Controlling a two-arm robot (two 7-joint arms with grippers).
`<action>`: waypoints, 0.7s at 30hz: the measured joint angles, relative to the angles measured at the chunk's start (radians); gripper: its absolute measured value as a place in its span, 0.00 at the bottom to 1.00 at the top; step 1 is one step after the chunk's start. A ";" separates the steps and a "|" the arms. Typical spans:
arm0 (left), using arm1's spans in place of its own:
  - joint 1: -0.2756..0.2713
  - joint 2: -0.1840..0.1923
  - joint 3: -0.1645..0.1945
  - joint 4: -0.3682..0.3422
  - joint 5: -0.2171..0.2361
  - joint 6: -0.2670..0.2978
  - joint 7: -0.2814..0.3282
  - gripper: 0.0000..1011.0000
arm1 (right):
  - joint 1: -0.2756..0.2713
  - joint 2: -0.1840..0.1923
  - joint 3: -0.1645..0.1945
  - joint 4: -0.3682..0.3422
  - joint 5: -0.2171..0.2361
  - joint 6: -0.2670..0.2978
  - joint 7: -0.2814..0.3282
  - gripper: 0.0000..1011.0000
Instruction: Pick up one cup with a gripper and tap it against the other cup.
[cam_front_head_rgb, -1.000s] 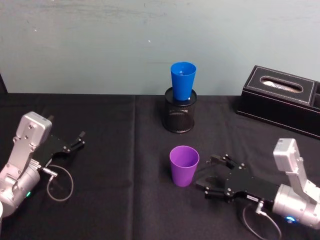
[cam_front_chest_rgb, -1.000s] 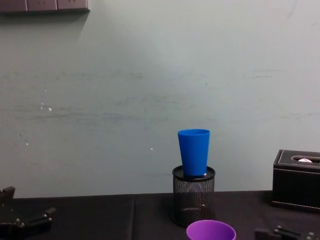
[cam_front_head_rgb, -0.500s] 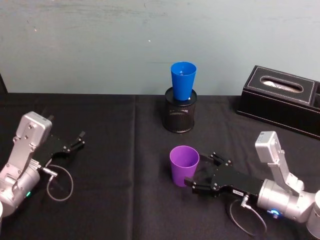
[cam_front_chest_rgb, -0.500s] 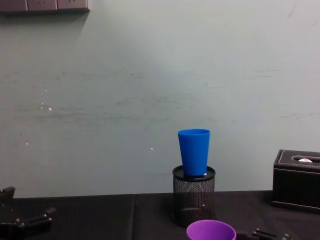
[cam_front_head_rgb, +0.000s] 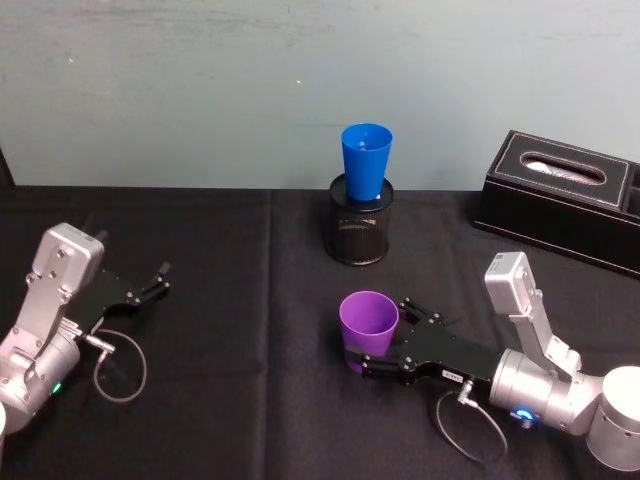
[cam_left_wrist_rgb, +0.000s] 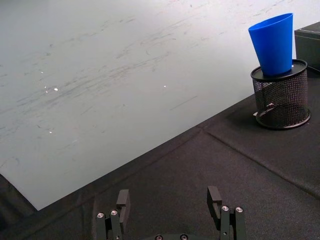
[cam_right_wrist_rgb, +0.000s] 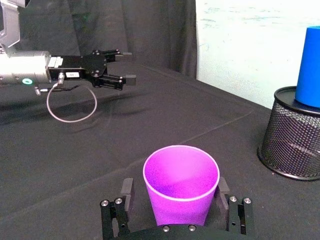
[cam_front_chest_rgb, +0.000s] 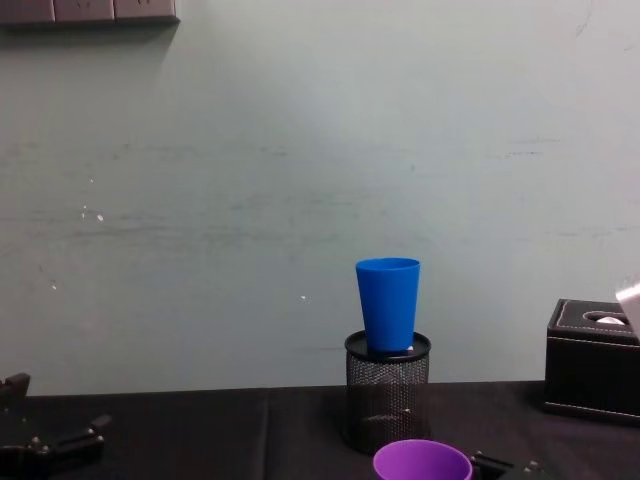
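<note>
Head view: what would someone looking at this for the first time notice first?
The bright blue cup stands upright on the black mesh pen holder at the back of the dark table. Nearer the robot, the purple cup stands on the table, with the right gripper reaching in, its open fingers on either side of the cup. The left gripper lies idle, open, at the table's left.

Head view: high, tilted down onto the black-clothed tabletop (cam_front_head_rgb: 230, 250). Chest view: low, level, facing the pale wall (cam_front_chest_rgb: 300, 150). Wrist views: low, close to the cloth. All share the bright blue plastic tapered tumbler (cam_front_head_rgb: 366, 160).
</note>
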 joint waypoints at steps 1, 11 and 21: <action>0.000 0.000 0.000 0.000 0.000 0.000 0.000 1.00 | 0.002 -0.005 0.000 0.004 0.000 0.000 -0.001 0.99; 0.000 0.000 0.000 0.000 0.000 0.000 0.000 1.00 | 0.006 -0.022 0.007 0.019 0.001 -0.005 -0.019 0.99; 0.000 0.000 0.000 0.000 0.000 0.000 0.000 1.00 | 0.005 -0.021 0.006 0.017 0.001 -0.006 -0.018 0.99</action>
